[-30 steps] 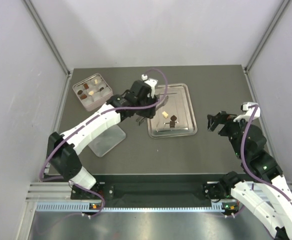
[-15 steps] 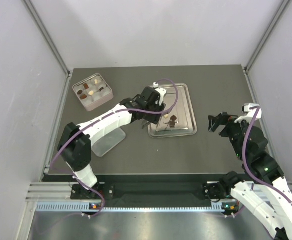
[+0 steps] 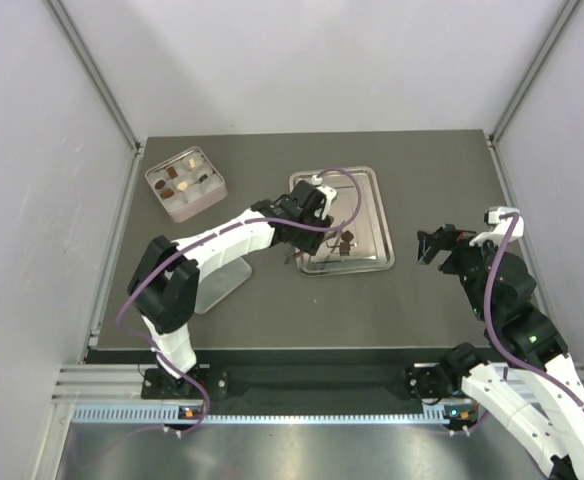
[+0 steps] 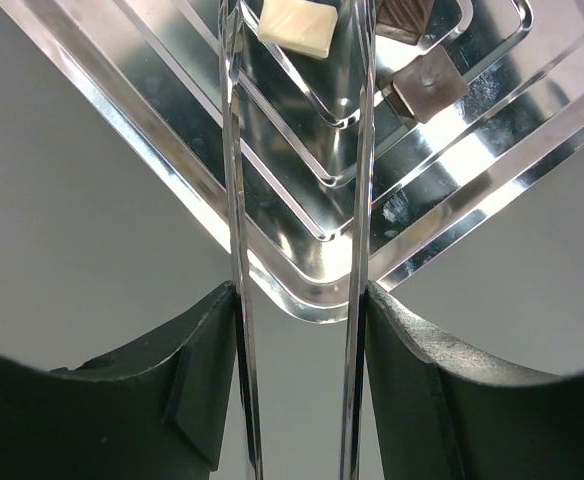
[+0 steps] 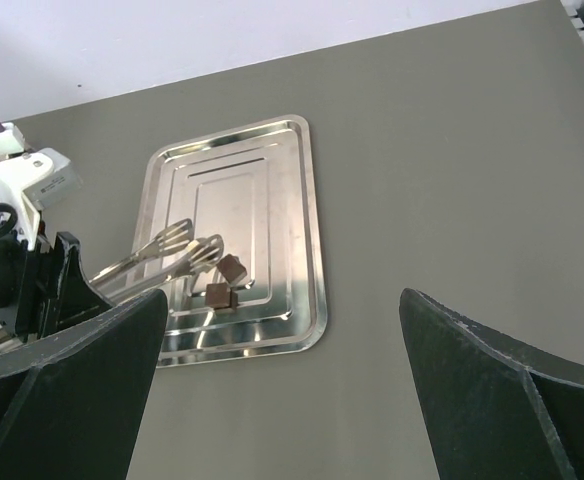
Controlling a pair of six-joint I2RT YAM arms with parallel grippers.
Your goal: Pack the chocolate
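Top view, bench: dark grey matt bench (image 3: 422, 170) carrying everything.
Top view, tin: pink square compartmented tin (image 3: 185, 183) at the far left, uncovered, with small brown and cream pieces in its cells.
Top view, lid: pale flat lid (image 3: 217, 282) lying on the bench nearer the arm bases, well apart from the tin.
Top view, tray: polished rectangular steel tray (image 3: 362, 190) at centre, with dark brown chocolate pieces (image 3: 347, 240) in its near half.
Top view, left pincer (image 3: 307, 228): over the tray's near-left part.
Top view, right pincer (image 3: 430, 245): above the bench to the right of the tray, apart from it.
Left wrist view, tray: mirror-bright, with stepped concentric ridges and a rounded corner.
Left wrist view, contents: a glossy cream square chocolate piece (image 4: 297, 25) lies on the tray floor, the dark pieces just beside it.
Left wrist view, tool: thin bright metal tongs (image 4: 237, 200), their two arms either side of the cream piece; tips out of frame, contact cannot be told.
Left wrist view, left pincer: clamped on the tongs' two arms.
Right wrist view, contents: two brown pieces close together on the tray, with the tongs' looped ends just beside them.
Right wrist view, right pincer: fingers spread wide, nothing between them.
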